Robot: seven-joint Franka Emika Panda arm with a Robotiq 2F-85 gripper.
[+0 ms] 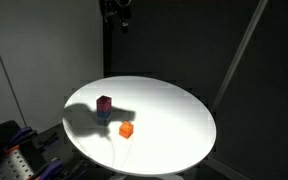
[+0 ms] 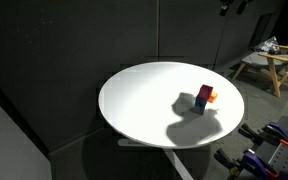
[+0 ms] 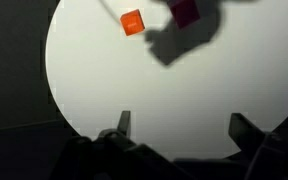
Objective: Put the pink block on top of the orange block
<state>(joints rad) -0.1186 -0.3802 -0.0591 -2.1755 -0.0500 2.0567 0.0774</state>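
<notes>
The pink block (image 1: 104,102) sits on top of a blue cube (image 1: 104,116) on the round white table (image 1: 174,110). The orange block (image 1: 126,129) lies on the table close beside that stack, apart from it. Both exterior views show this: pink block (image 2: 203,93), blue cube (image 2: 199,104), orange block (image 2: 212,97). My gripper (image 1: 119,14) hangs high above the table, far from the blocks. In the wrist view the gripper (image 3: 184,128) is open and empty, with the orange block (image 3: 132,22) and the pink block (image 3: 185,10) at the top edge.
The table (image 2: 144,100) stands before dark walls. A wooden armchair (image 2: 268,62) stands at the far right. Grey equipment (image 1: 9,150) sits beside the table's edge. A thin shadow (image 1: 117,155) lies on the table by the orange block.
</notes>
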